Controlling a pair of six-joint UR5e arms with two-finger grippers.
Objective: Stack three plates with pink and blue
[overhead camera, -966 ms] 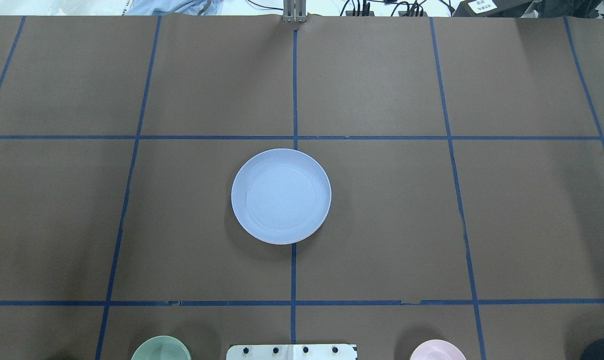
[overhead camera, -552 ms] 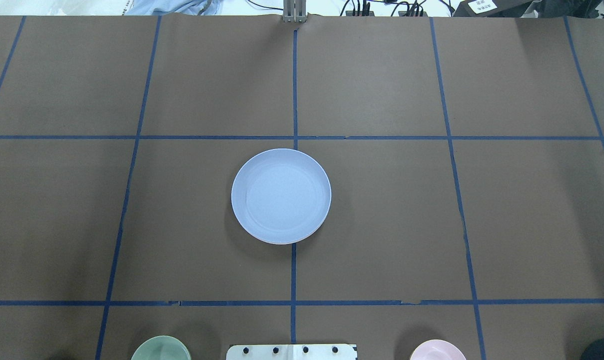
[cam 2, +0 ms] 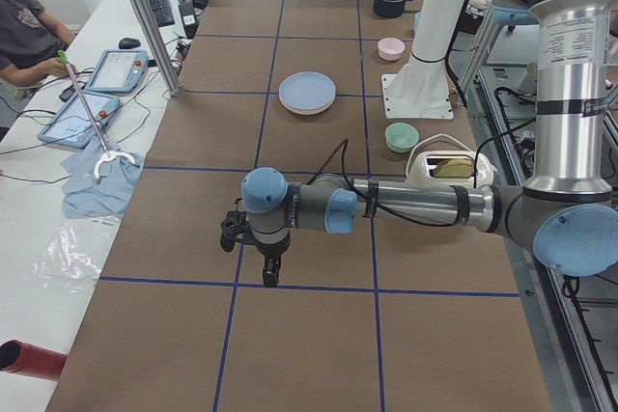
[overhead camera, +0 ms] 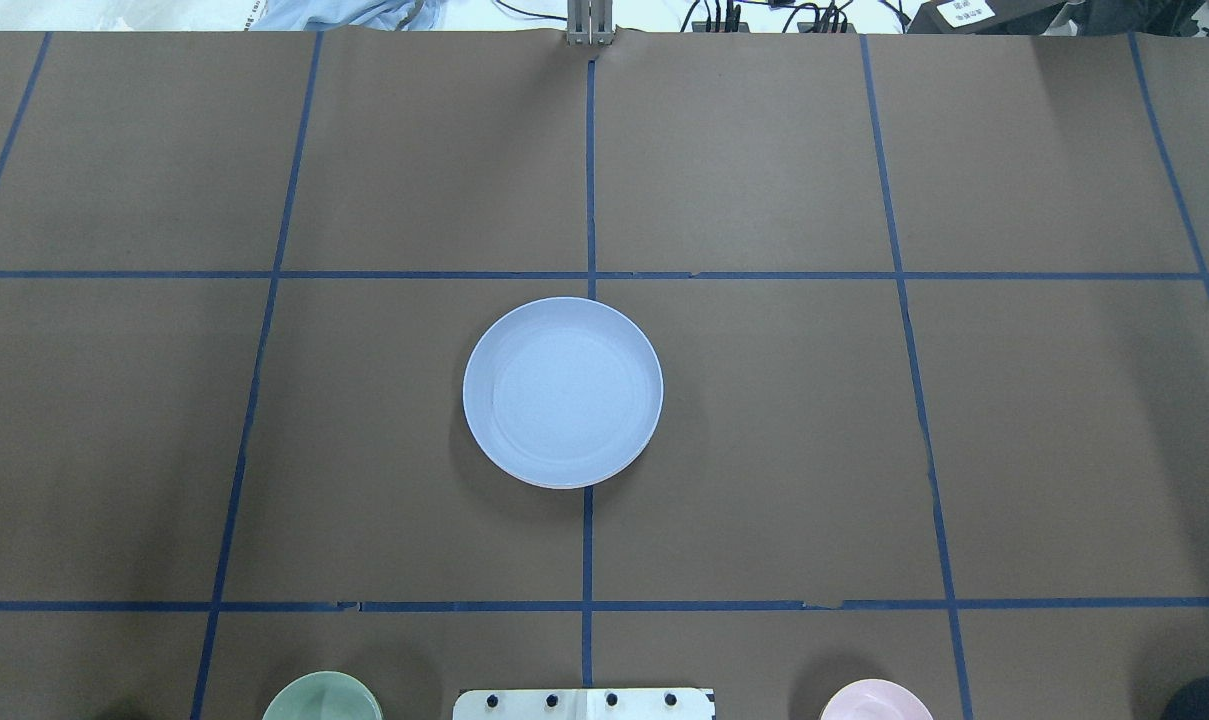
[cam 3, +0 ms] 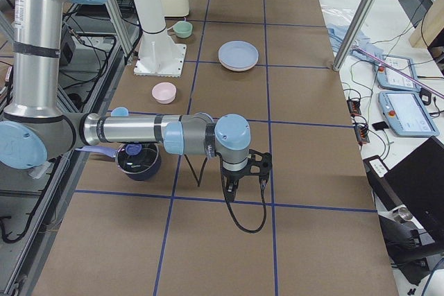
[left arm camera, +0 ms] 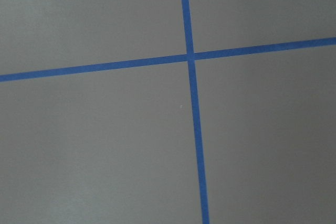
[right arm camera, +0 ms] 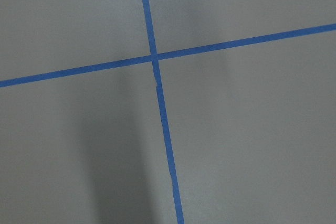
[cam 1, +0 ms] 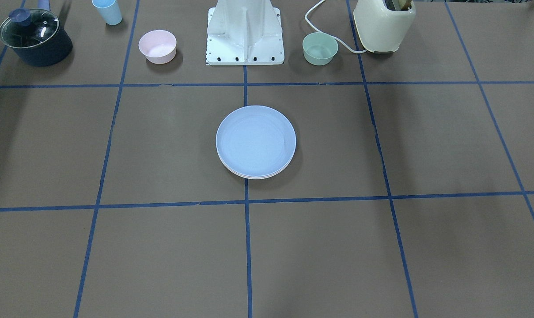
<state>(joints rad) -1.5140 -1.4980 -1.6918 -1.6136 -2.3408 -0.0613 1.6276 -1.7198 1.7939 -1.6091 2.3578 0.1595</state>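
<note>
The pale blue plate (cam 1: 255, 140) lies on top of a stack at the table's middle, also in the overhead view (overhead camera: 562, 392). Thin pale rims of plates under it (cam 1: 254, 176) show at the stack's edge; their colours are hard to tell. My left gripper (cam 2: 269, 275) shows only in the left side view, pointing down over bare table far from the stack. My right gripper (cam 3: 229, 190) shows only in the right side view, also pointing down far from the stack. Both are wide open. The wrist views show only brown table and blue tape.
Beside the robot base (cam 1: 244, 35) stand a small pink bowl (cam 1: 157, 46), a green bowl (cam 1: 320, 48), a blue cup (cam 1: 107, 11), a dark lidded pot (cam 1: 35, 37) and a cream toaster (cam 1: 384, 24). An operator (cam 2: 24, 31) sits beside the table.
</note>
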